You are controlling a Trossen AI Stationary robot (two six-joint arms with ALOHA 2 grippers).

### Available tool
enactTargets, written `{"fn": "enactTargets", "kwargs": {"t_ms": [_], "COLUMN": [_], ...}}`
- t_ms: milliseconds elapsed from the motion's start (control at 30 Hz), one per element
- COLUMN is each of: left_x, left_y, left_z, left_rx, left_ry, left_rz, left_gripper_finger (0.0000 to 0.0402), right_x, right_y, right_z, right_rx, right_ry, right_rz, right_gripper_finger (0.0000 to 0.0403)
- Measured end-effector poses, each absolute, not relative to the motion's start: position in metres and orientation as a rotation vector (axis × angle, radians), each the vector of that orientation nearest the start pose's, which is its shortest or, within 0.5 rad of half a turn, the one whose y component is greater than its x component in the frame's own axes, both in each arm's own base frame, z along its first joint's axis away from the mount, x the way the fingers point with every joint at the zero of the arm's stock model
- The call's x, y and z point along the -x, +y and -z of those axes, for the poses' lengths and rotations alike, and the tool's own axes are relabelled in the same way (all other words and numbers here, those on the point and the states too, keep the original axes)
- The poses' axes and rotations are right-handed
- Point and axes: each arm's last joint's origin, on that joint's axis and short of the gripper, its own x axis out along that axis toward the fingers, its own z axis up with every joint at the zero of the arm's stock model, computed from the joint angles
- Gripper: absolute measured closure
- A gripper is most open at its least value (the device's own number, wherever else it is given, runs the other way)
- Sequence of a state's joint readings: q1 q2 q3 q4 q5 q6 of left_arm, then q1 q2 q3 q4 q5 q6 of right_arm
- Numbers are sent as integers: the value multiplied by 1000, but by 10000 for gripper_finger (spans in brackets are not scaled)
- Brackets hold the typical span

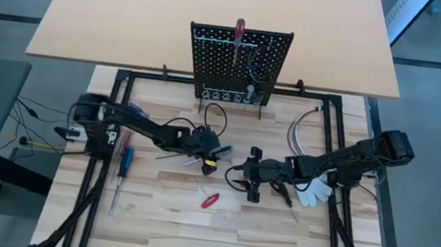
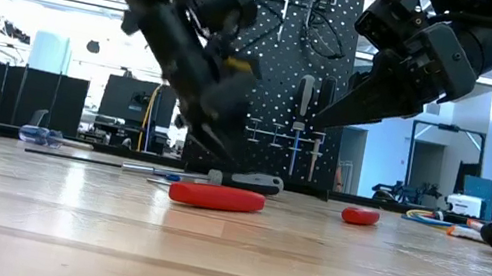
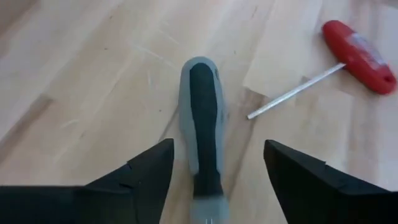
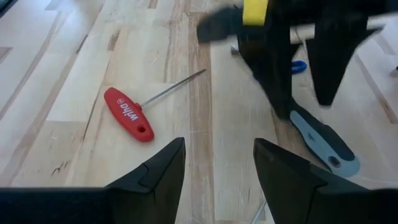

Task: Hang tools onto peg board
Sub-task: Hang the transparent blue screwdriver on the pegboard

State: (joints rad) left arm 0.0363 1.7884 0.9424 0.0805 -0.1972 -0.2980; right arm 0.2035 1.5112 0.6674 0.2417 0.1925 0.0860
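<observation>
A screwdriver with a grey and black handle (image 3: 202, 124) lies flat on the wooden table. My left gripper (image 3: 217, 144) hovers just over it, open, one finger on each side of the handle and neither touching it. A red T-handle tool (image 4: 129, 114) lies nearer the table's front edge. My right gripper (image 4: 219, 142) stands open above the table to the right of it, holding nothing. The black peg board (image 1: 239, 62) stands upright at the far edge, and a red-handled screwdriver (image 1: 239, 33) hangs at its top.
A blue-handled screwdriver (image 1: 125, 158) and other slim tools lie at the table's left. A white glove (image 1: 313, 191) and a grey cable (image 1: 303, 134) lie under and beyond my right arm. Open tabletop stretches along the near edge.
</observation>
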Motion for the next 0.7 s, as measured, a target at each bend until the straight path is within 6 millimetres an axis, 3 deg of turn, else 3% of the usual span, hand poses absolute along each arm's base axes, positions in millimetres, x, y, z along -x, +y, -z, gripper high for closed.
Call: {"fn": "enactTargets", "kwargs": {"t_ms": [133,300,467,700], "left_x": [-330,-282,-240,-229], "left_y": [8,0,26,71], "left_z": [-178,-202,-202,-188], "left_rx": [132,-60,-112,-169], "left_ry": [810,982,1240,1489], "left_rz": [-393,-567,-610,-452], "left_gripper_finger": [149,149,155,182], "right_x": [-286,-281,-283,-284], "right_y": [54,56,56,57], "right_z": [-169,-163,-166,-170], "right_rx": [34,35,24,26], "right_ry": [592,588,502,463], "right_rz": [12,3,-2,-7], "right_gripper_finger": [205,205,205,205]}}
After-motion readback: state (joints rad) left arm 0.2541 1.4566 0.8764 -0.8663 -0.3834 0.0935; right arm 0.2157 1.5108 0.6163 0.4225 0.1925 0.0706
